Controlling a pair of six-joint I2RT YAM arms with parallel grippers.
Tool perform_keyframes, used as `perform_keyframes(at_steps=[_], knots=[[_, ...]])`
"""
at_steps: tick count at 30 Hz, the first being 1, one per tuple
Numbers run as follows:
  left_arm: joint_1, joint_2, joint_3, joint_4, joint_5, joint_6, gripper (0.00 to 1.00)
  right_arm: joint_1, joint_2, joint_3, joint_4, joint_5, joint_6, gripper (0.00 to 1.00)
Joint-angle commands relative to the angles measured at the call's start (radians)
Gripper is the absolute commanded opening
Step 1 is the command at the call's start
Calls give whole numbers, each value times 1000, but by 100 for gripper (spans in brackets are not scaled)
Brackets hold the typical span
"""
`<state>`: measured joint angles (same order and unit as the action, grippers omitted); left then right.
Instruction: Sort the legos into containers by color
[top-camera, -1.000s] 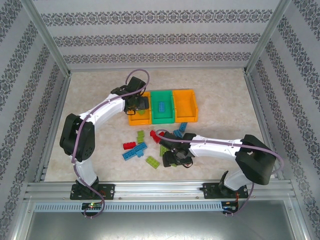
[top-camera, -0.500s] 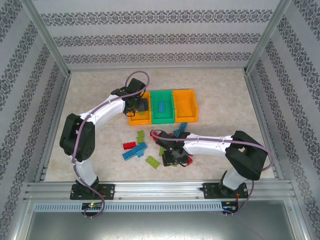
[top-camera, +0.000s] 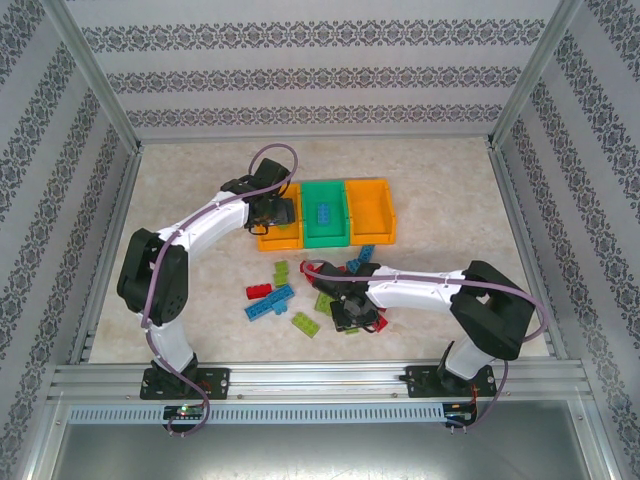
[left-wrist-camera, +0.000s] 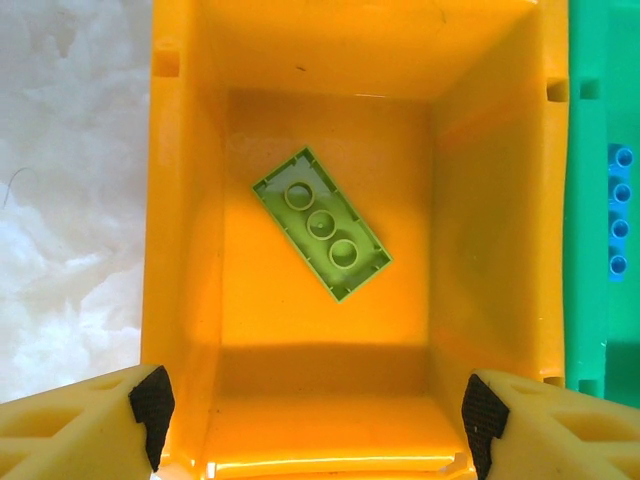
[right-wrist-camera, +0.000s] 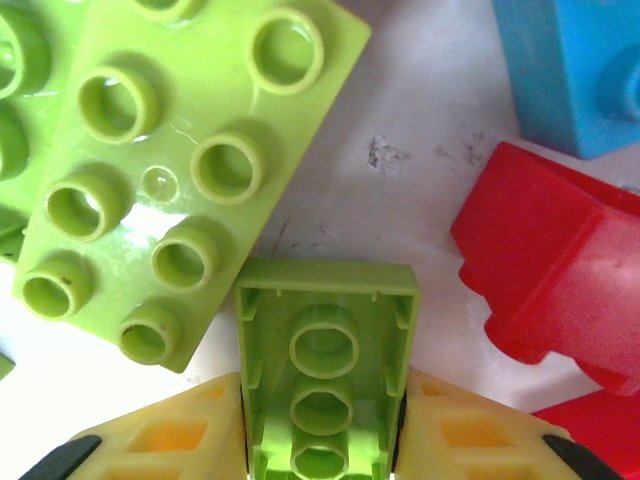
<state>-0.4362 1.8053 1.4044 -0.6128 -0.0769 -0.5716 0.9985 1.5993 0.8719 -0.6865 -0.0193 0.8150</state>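
**A:** Where is the right tool (right-wrist-camera: 322, 425)?

**B:** Low over the table (right-wrist-camera: 430, 120), among the loose legos in front of the bins. Its yellow fingers (right-wrist-camera: 160, 435) are pinching a small green brick (right-wrist-camera: 322, 340) by its two long sides. The brick lies hollow side up, and its far end sticks out beyond the fingertips.

**A:** What is around that brick?

**B:** A wide green brick (right-wrist-camera: 190, 170), studs up, lies just beside its far corner; I cannot tell whether they touch. On the other side there is a red brick (right-wrist-camera: 550, 270), apart from it, with a blue brick (right-wrist-camera: 580, 70) beyond that.

**A:** And the left tool (left-wrist-camera: 318, 415)?

**B:** It hangs above the left orange bin (left-wrist-camera: 180, 250), spread wide and holding nothing. One black-tipped finger is over each near corner of the bin.

**A:** Is anything in that bin?

**B:** One upturned green brick (left-wrist-camera: 320, 225) lies flat on the floor of the bin. It is turned at a slant and sits well below the fingers, about midway between them. The neighbouring green bin (left-wrist-camera: 585, 300) holds a long blue brick (left-wrist-camera: 620, 210).
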Motion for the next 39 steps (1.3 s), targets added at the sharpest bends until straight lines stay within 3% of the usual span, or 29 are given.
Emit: perform_keyframes(at_steps=[1,11,16,24,33,39], knots=[[9,-47,-12,-6,-34,-12,78,-7,-51,-7,-5,30,-11,33],[9,-101,-64,-10,-59,-15,79,-88,-188,56,-9,42,-84,31],[8,-150,-120,-5,-70,-28,80,-157,-169,158,66,13,-170,30],[9,-247,-236,-22,-92,-49,81,-256,41,415,243,-194,-243,30],[10,-378,-415,-29,-62,-121,83,-318,335,742,259,-261,-270,30],[5,-450,-485,-44,-23,-169,84,-339,496,913,206,-254,-289,36]])
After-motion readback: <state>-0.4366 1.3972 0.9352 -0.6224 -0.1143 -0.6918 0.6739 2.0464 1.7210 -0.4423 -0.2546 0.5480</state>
